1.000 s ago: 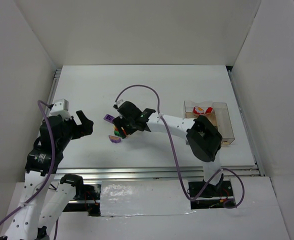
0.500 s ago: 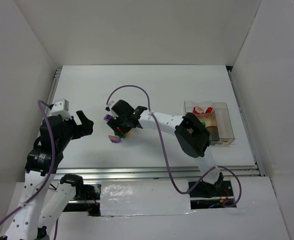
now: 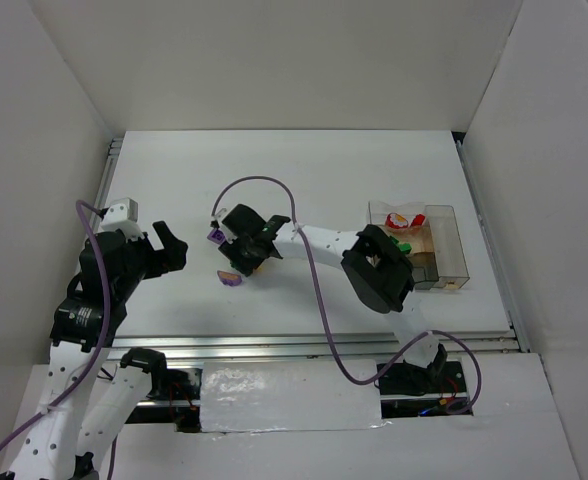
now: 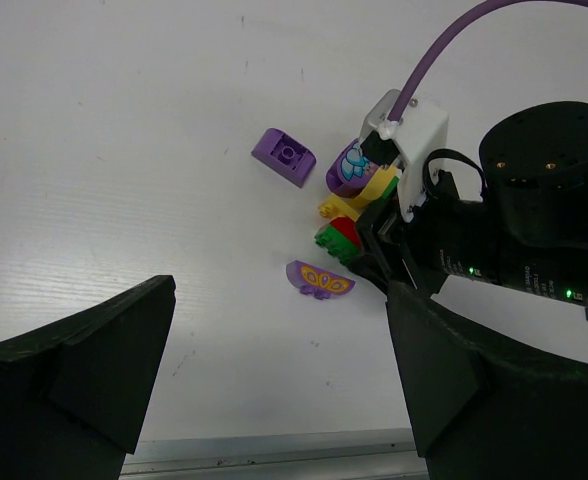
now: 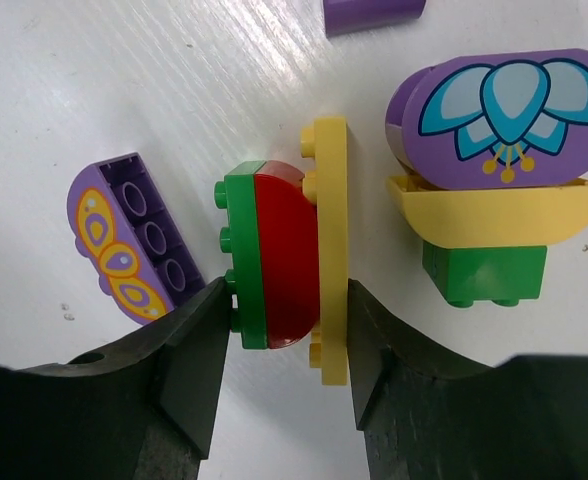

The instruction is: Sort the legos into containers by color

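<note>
Right gripper (image 5: 284, 330) closed on stacked green, red and yellow plastic bricks (image 5: 284, 265), grabbing mixed colours together.

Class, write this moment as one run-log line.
right gripper: jaws around green-red-yellow stack | left gripper: open, idle | containers: partly filled

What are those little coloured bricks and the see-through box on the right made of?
The bricks look like hard, glossy moulded plastic: crisp studs, smooth faces, and a printed butterfly brick. The box seems to be clear, slightly smoky rigid plastic, since the pieces inside show through its walls. The fingers look like matte black plastic, though that is less certain.
</note>
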